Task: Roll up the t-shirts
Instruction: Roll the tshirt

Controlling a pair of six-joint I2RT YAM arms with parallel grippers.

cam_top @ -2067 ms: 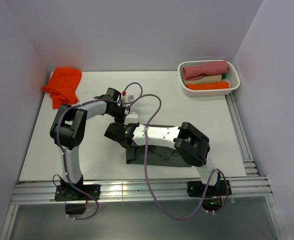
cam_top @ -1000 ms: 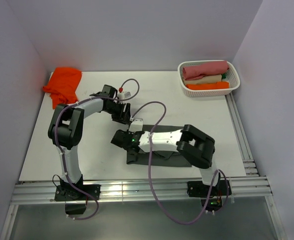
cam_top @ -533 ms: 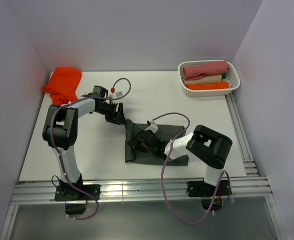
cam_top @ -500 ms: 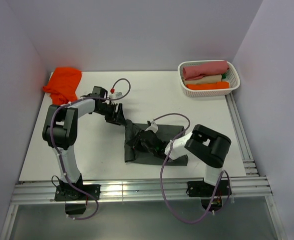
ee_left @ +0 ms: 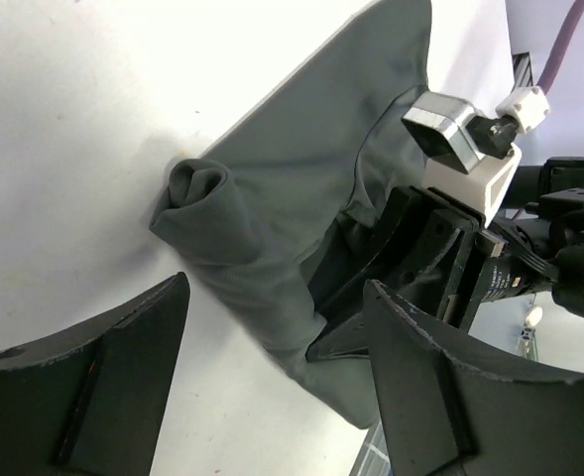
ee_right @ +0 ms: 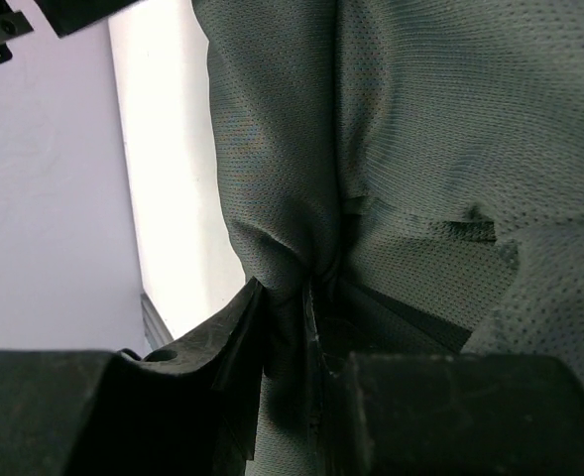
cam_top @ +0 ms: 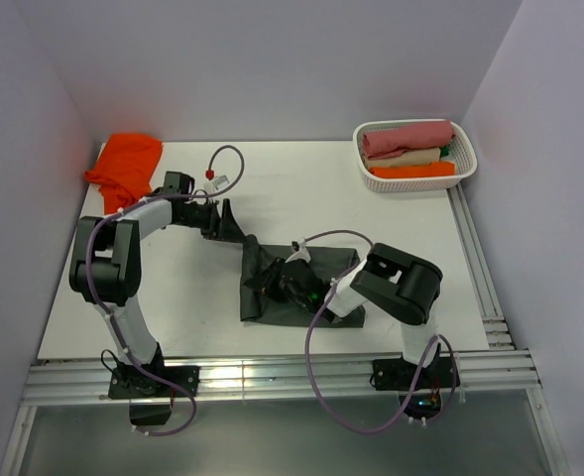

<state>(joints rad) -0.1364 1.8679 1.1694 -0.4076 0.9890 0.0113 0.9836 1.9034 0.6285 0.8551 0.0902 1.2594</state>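
The dark charcoal-grey cotton t-shirt (cam_top: 262, 297) lies in the middle of the white table (cam_top: 391, 228), long axis left-right, pinched in the closed right jaws (the empty left jaws gape just beside its far-left corner)

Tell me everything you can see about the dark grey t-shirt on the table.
The dark grey t-shirt is soft, fine-knit cloth. It lies crumpled and partly folded on the white table, toward the front edge between the arms. Its far-left corner is bunched into a small loose roll. The right gripper sits on its middle, jaws pinching a fold. The left gripper, jaws open, hovers at the rolled corner without gripping it. No label or print shows.
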